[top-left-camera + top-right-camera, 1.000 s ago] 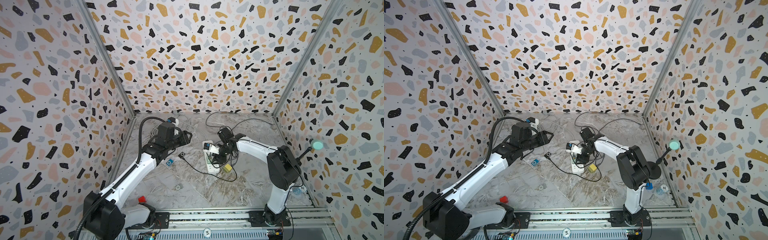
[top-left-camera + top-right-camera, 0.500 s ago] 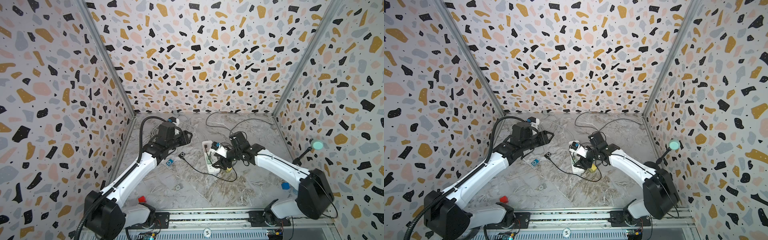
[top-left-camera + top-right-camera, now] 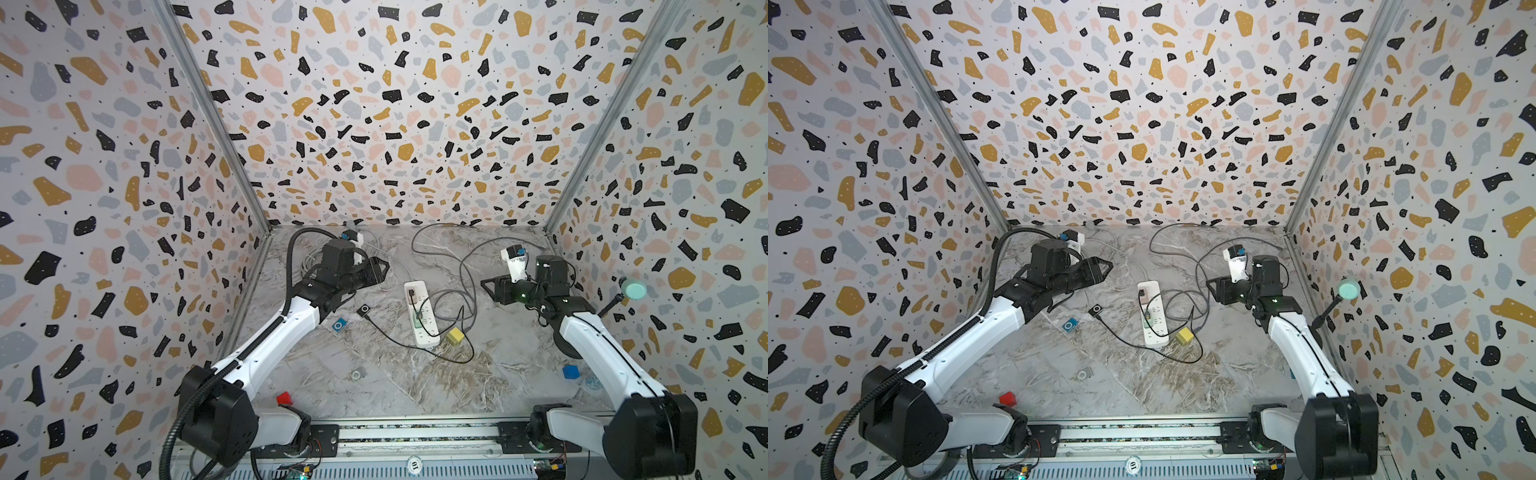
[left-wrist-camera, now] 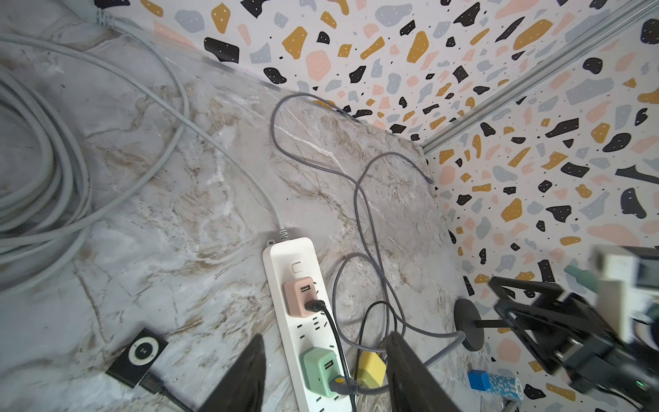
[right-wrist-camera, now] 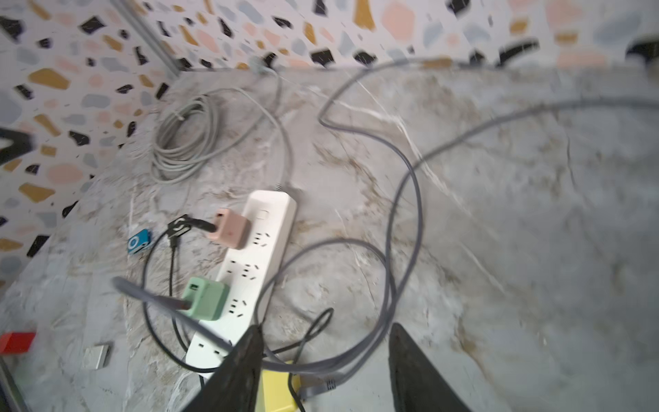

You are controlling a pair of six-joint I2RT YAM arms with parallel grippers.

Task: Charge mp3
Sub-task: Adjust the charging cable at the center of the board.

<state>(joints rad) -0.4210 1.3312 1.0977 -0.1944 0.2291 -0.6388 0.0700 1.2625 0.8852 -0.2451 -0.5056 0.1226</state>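
A black mp3 player lies on the marble floor left of the white power strip. A black cable runs from the player to a pink adapter on the strip. My left gripper hovers open, up and left of the strip. My right gripper hangs open to the strip's right, holding nothing.
A green adapter with a grey cable sits lower on the strip, a yellow adapter beside it. A blue player, a silver one, a red cube, a blue cube and coiled grey cord lie around.
My right arm has drawn back from the power strip to the right side and risen. The left arm has stayed where it was.
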